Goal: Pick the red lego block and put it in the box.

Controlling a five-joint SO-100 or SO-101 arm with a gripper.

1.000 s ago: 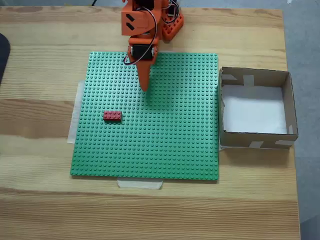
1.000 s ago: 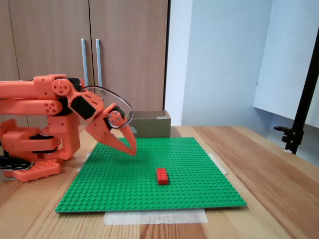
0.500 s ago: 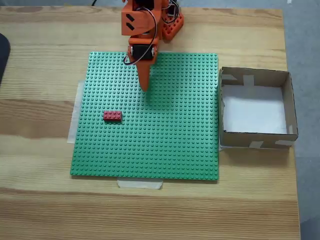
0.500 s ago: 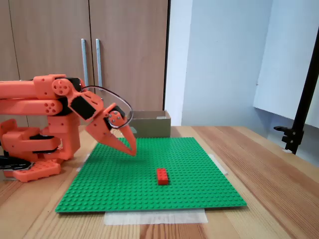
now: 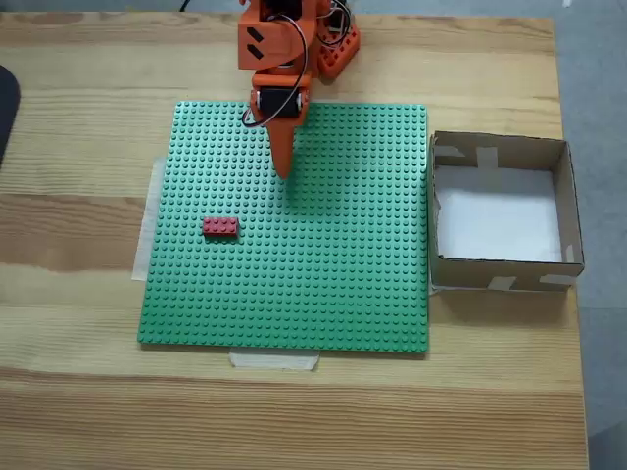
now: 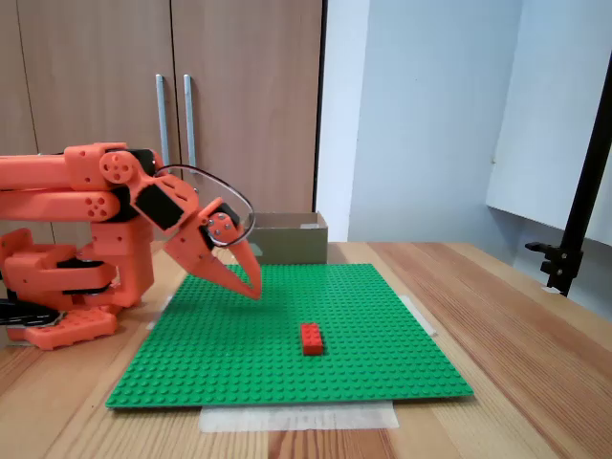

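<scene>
1. Fixed view from above: the orange arm (image 5: 277,44) reaches down from the far counter (image 5: 78,127) edge over the green baseplate (image 5: 323,274). Its fingers (image 5: 283,172) taper to one closed point, holding nothing, above the plate's upper middle. The red lego block (image 5: 220,227) lies flat on the plate's left half, below and left of the tip, well apart. The box (image 5: 501,149) stands just right of the plate, with its white floor bare.

2. Fixed view from the side: the fingers (image 6: 254,291) are pressed together, tip near the plate (image 6: 229,363). The block (image 6: 312,338) sits right of them; the box (image 6: 287,239) stands behind.
</scene>
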